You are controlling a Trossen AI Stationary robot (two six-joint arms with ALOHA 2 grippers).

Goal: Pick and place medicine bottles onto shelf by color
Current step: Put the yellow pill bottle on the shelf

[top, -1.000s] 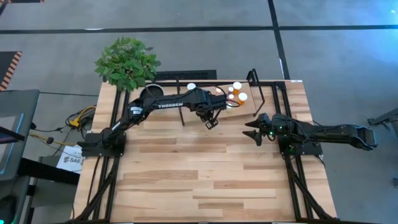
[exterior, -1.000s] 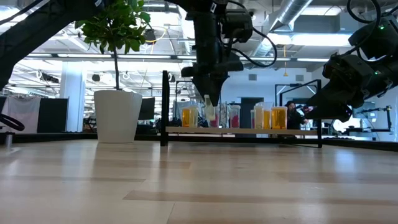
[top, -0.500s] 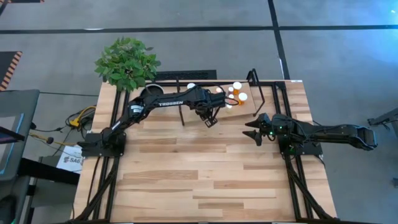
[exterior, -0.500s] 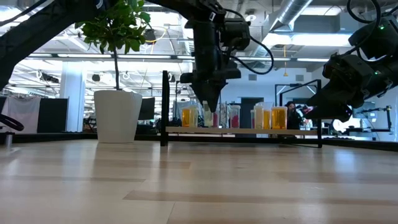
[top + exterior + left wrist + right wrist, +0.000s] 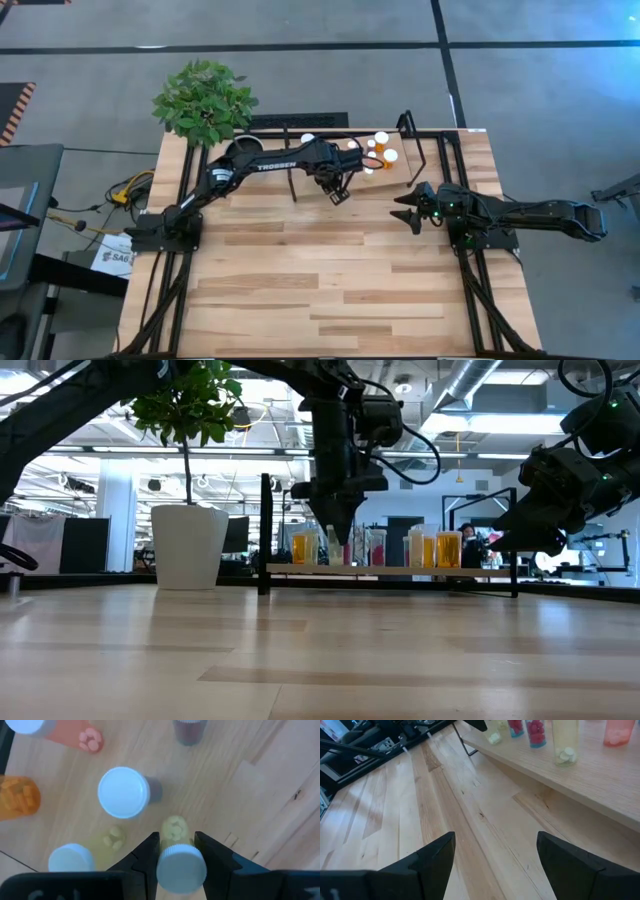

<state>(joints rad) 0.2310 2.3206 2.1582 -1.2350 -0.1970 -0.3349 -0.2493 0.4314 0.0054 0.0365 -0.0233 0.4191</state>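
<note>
**Left gripper sets a pale bottle on the shelf**

From the high view, the shelf (image 5: 425, 165) sits at the far edge of the table, next to the green plant (image 5: 205, 100). The left arm reaches over the shelf, and the left gripper (image 5: 338, 190) hangs over the shelf's near edge. The right gripper (image 5: 408, 213) waits nearer the front than the shelf, a little to the side. So the left arm is the one at the shelf. About seven white caps show on the shelf beside the arm; the arm hides the rest.

From the low view, the left gripper (image 5: 338, 530) points straight down at the shelf (image 5: 390, 570), in among the standing bottles. About six bottles can be counted in the row: orange ones at both ends and pinkish-red and pale ones in the middle. Some may be hidden. The white plant pot (image 5: 188, 547) stands beside the shelf.

From the left wrist view, the left gripper (image 5: 177, 851) is squeezed on a pale bottle (image 5: 180, 865) with a white cap. The bottle stands upright, straight under the gripper, with a finger on each side. It looks like it is on or just over the shelf board. Six bottles show here in all: three pale, one orange, one pinkish-red and one darker. The next move looks like letting go and lifting straight up.

From the right wrist view, the right gripper (image 5: 495, 855) is spread wide and holds nothing. Five bottles show on the shelf (image 5: 600, 775) ahead of it.
</note>
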